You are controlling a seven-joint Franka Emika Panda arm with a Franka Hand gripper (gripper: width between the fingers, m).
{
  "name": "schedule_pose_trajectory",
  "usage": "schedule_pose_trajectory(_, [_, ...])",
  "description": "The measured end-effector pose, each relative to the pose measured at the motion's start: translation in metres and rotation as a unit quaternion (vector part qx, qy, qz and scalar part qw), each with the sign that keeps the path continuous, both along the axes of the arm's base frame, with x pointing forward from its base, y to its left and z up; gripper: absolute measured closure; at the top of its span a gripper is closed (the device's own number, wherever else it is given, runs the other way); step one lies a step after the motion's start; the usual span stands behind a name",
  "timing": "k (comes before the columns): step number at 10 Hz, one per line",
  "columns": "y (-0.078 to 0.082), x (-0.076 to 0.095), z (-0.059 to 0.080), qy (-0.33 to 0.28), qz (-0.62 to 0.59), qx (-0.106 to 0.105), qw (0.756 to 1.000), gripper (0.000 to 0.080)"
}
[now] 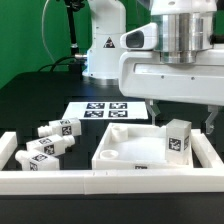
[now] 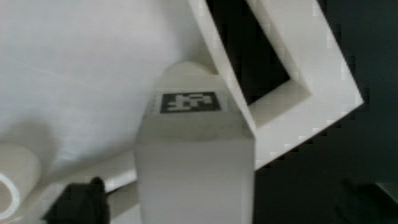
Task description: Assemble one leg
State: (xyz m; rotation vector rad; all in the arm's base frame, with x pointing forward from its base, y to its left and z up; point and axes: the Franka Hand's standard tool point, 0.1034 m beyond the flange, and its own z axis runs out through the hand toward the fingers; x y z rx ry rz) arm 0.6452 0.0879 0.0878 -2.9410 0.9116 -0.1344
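Note:
A white leg [image 1: 178, 140] with a fiducial tag stands upright at the corner of the flat white panel [image 1: 125, 152] on the exterior view's right. My gripper [image 1: 181, 114] hangs over it with its dark fingers [image 1: 153, 107] spread wide on either side, open and apart from the post. In the wrist view the leg [image 2: 192, 150] runs up between the jaws, with a gap to the left finger [image 2: 80, 200]; the gripper [image 2: 217, 205] is not closed on it. The panel [image 2: 71, 90] lies under it.
Three more loose legs [image 1: 50, 140] lie at the exterior view's left inside the white frame wall [image 1: 110, 185]. The marker board [image 1: 105, 110] lies behind the panel. The robot base [image 1: 100, 50] stands at the back. The frame wall also shows in the wrist view [image 2: 317, 70].

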Motion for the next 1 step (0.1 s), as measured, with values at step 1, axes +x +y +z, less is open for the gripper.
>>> schedule_pose_trajectory(1, [0.0000, 0.0000, 0.0000, 0.000, 0.000, 0.000, 1.000, 0.0153])
